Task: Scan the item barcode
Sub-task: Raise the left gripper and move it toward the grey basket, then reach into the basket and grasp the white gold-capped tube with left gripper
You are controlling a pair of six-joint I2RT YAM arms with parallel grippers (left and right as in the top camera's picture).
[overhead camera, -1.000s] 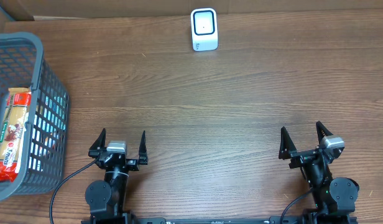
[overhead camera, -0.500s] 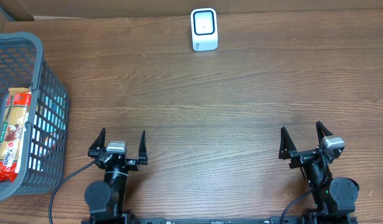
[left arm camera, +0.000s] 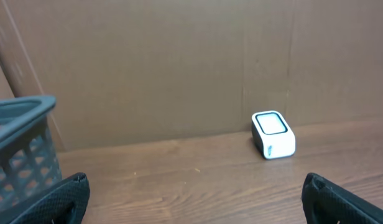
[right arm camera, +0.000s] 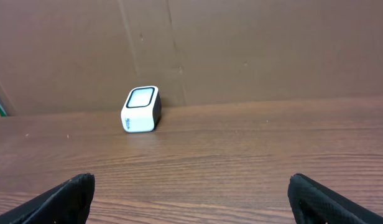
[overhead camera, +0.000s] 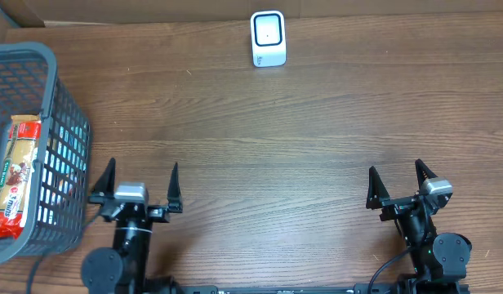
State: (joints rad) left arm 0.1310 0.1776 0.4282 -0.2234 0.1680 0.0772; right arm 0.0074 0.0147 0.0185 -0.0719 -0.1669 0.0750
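Plainly, the snack bar lay fore-and-aft in the basket, left of the nearer left gripper; it and the right gripper gaped empty.

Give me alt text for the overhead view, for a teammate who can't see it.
Both arms sit at the near edge of a wooden table, left gripper and right gripper open and empty. A grey mesh basket at the left edge holds a wrapped snack bar; a small white scanner stands at the far edge, centre.
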